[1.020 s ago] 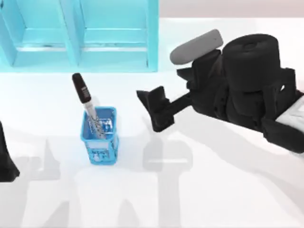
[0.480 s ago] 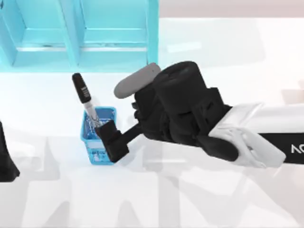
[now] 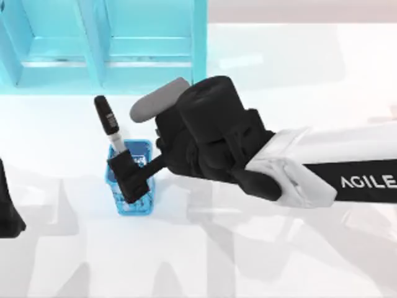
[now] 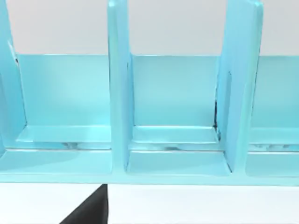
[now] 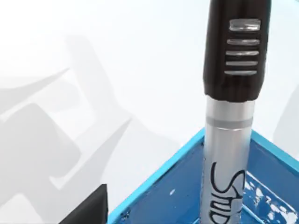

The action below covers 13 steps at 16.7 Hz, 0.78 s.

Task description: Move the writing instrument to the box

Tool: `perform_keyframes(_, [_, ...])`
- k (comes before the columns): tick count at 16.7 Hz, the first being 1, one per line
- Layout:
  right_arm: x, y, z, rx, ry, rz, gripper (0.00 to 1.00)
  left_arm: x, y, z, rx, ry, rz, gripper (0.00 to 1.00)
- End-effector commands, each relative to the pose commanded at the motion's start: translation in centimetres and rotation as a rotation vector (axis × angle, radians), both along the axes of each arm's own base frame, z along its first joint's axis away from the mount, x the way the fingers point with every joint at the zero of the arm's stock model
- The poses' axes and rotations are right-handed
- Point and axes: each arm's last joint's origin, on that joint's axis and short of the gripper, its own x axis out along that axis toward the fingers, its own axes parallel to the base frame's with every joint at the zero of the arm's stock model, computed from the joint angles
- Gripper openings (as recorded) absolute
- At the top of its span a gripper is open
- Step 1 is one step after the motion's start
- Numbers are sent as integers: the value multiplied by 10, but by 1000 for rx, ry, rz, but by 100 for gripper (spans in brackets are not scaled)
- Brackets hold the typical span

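Observation:
The writing instrument [image 3: 107, 118], a marker with a black cap and silvery barrel, stands tilted in a small blue mesh holder [image 3: 133, 200] on the left half of the table. Up close, the marker [image 5: 233, 70] rises out of the holder's rim [image 5: 159, 186]. My right gripper [image 3: 128, 177] is open and low over the holder, right beside the barrel below the cap, and one of its fingers [image 5: 88, 210] shows apart from the pen. The box [image 3: 200, 43], a light blue case with open compartments, stands at the back left, and its dividers [image 4: 119, 93] are seen head-on from the left wrist.
My left arm [image 3: 7, 214] is parked at the table's left edge, with one finger [image 4: 88, 210] showing in front of the box. The right arm's white forearm [image 3: 347, 180] stretches across from the right. The white tabletop [image 3: 205, 261] lies bare at the front.
My right arm has swung left across the table and lowered, bringing its gripper from the middle onto the blue holder beside the marker. The marker and left arm have not moved.

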Motion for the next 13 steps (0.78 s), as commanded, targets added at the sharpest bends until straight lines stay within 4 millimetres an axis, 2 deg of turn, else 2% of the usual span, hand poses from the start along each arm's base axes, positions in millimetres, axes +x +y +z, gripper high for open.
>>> perform_keyframes(5, [28,40,-37,-8,7,0,100,0,0,0,0,0,0,100])
perform_keyframes(11, [31,46,-42,-5,5,0,100,0,0,0,0,0,0,100])
perform_keyframes(13, [31,46,-42,-5,5,0,85,0,0,0,0,0,0,100])
